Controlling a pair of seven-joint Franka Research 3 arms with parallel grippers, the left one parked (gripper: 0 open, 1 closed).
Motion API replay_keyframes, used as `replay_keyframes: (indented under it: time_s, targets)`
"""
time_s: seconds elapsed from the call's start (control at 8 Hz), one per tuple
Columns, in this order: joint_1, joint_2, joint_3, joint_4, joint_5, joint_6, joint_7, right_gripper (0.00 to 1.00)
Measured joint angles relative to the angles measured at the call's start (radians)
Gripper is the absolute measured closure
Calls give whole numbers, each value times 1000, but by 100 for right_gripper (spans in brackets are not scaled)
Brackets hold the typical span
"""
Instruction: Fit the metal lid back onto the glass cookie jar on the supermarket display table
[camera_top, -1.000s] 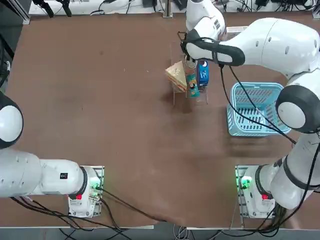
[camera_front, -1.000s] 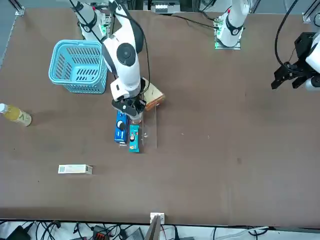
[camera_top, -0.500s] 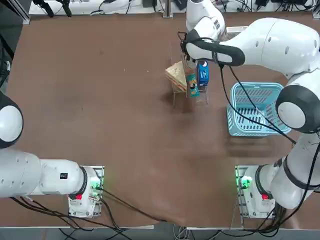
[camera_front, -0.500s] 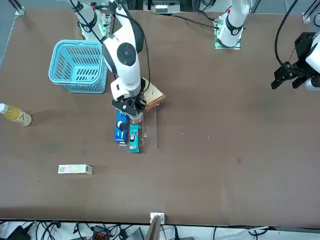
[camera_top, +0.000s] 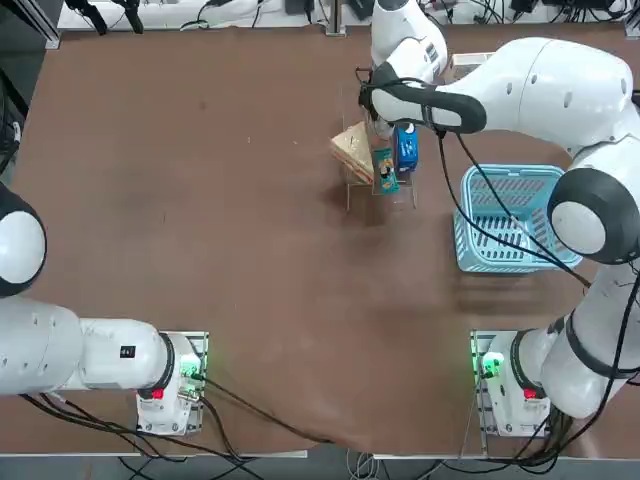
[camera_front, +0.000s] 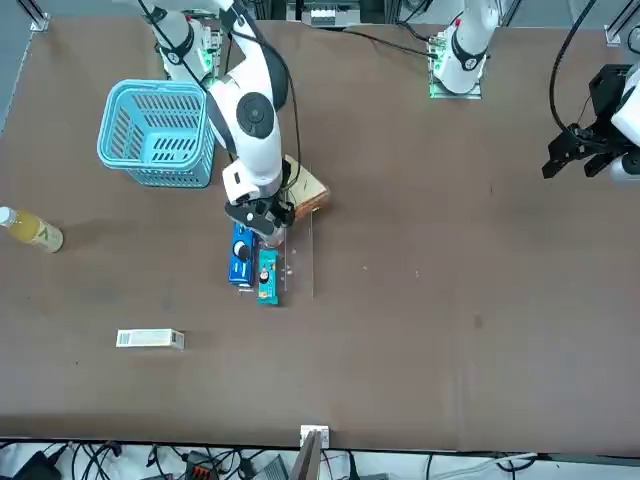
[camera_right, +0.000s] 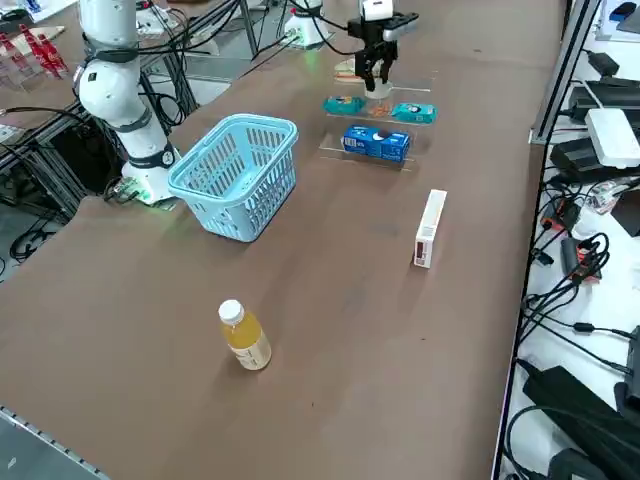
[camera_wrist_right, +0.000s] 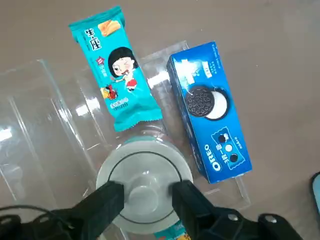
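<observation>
The metal lid (camera_wrist_right: 145, 172) is a silvery-grey disc with a raised centre knob, lying flat on the mouth of the glass cookie jar (camera_wrist_right: 131, 144). The jar (camera_front: 273, 240) stands on the brown display table (camera_top: 200, 250) inside a clear acrylic tray. My right gripper (camera_wrist_right: 147, 192) hangs straight above the jar, open, with one fingertip on each side of the lid's knob and a small gap to it. In the top view the gripper (camera_top: 383, 120) hides the jar. From the right side the gripper (camera_right: 375, 75) points down over the tray.
In the clear tray (camera_top: 405, 195) next to the jar lie a teal snack packet (camera_wrist_right: 115, 75), a blue Oreo box (camera_wrist_right: 210, 107) and a wrapped sandwich (camera_top: 352, 150). A blue basket (camera_top: 510, 220) stands nearby. A yellow-liquid bottle (camera_front: 30, 230) and a white box (camera_front: 150, 339) lie farther off.
My right gripper's fingers have spread apart above the jar. The arm has barely moved, and the lid stays on the jar.
</observation>
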Motion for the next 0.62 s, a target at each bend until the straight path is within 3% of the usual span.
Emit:
replay_keyframes:
  time_s: [0.62]
  targets:
    - [-3,-61,-6,19,3,-71,0,23]
